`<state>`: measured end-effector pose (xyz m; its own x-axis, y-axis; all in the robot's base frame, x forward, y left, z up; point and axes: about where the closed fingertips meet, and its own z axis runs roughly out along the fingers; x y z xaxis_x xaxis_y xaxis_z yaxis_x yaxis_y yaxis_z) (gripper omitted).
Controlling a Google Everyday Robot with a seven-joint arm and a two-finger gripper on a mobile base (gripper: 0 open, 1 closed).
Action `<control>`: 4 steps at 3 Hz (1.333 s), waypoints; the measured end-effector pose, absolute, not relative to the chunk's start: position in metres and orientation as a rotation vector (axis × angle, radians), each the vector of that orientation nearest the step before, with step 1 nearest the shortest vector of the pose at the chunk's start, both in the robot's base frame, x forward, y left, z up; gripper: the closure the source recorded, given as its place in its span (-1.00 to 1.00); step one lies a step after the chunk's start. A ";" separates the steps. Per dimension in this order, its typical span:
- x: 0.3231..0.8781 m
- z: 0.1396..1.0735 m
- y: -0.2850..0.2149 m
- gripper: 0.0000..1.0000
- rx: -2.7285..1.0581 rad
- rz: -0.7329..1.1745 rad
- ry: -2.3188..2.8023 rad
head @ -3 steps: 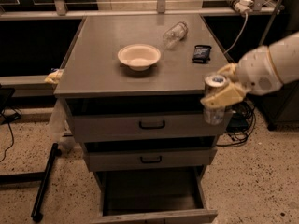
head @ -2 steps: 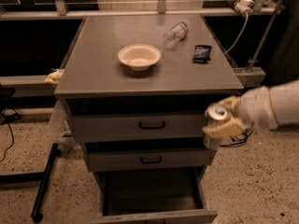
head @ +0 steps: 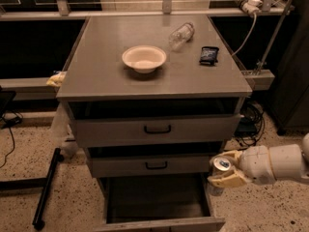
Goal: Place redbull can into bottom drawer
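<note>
The redbull can (head: 220,168) is a slim silvery can with a pull-tab top, held upright in my gripper (head: 226,170). The cream fingers (head: 229,180) are shut around it. Gripper and can sit low at the right, just outside the right edge of the bottom drawer (head: 157,223). That drawer is pulled open, with a wide dark interior and a plain front panel at the picture's bottom edge. The can's lower part is partly hidden by the fingers.
The grey cabinet top (head: 96,76) holds a cream bowl (head: 144,58), a clear plastic bottle (head: 181,34) on its side and a small dark packet (head: 209,55). Two shallower drawers with black handles (head: 157,128) are slightly open. Cables (head: 250,122) lie at the right, a black stand leg (head: 46,190) at the left.
My gripper has carried the can down from the cabinet's upper right corner, past the two upper drawers, to the level of the bottom drawer's right side.
</note>
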<state>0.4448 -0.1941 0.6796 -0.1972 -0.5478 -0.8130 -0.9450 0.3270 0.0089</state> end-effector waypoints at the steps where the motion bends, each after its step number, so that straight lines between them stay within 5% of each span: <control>1: 0.445 0.680 -0.194 1.00 -1.319 0.688 1.862; 4: 0.461 0.565 -0.168 1.00 -1.326 0.695 1.671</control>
